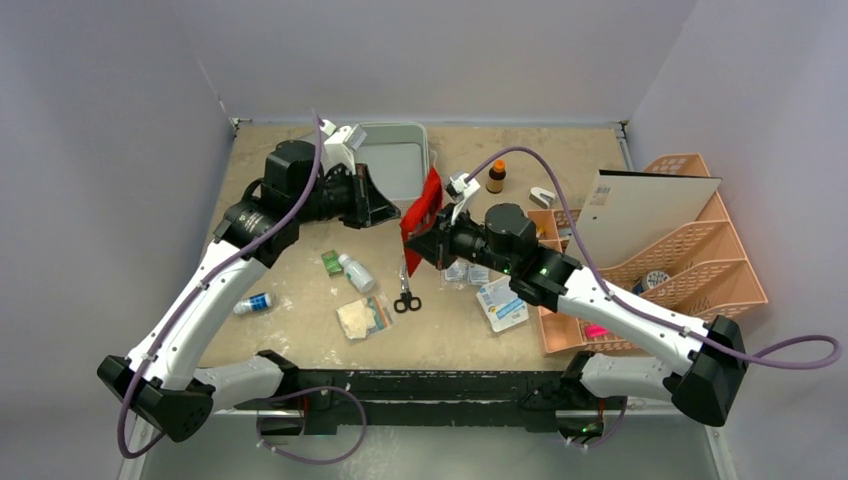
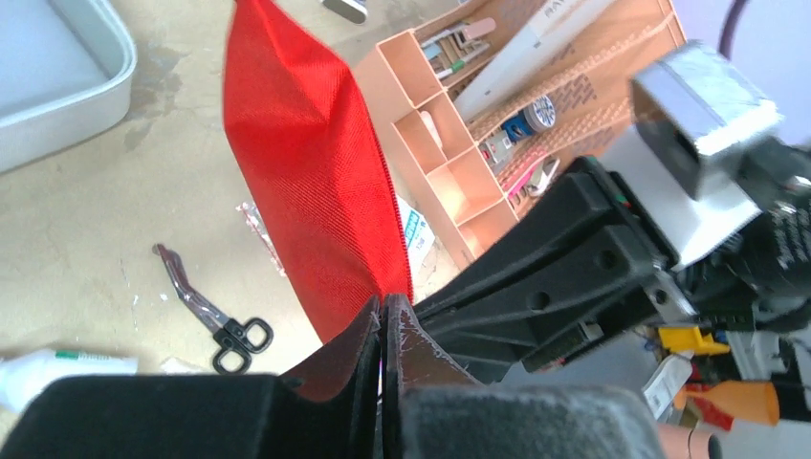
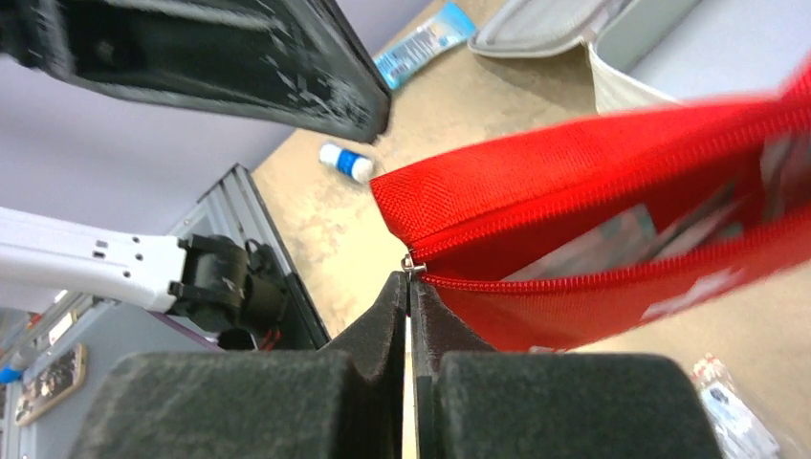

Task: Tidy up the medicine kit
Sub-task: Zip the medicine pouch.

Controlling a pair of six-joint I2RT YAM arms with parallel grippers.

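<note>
Red woven pouch (image 1: 424, 205), light-grey case (image 1: 397, 170), peach lattice organizer (image 1: 700, 250), black-handled scissors (image 1: 406, 298), tan table (image 1: 560, 150)

— How many things do you count on the table?
— I count 1 white case (image 1: 395, 170), 1 pair of scissors (image 1: 406, 297) and 1 orange organizer (image 1: 735, 270).
— Bottles?
— 3: 1 white bottle and 1 blue-and-white bottle on the left, 1 brown bottle (image 1: 496, 177) at the far side.

Pale lavender walls (image 1: 110, 120) enclose a scuffed beige tabletop (image 1: 300, 300).
</note>
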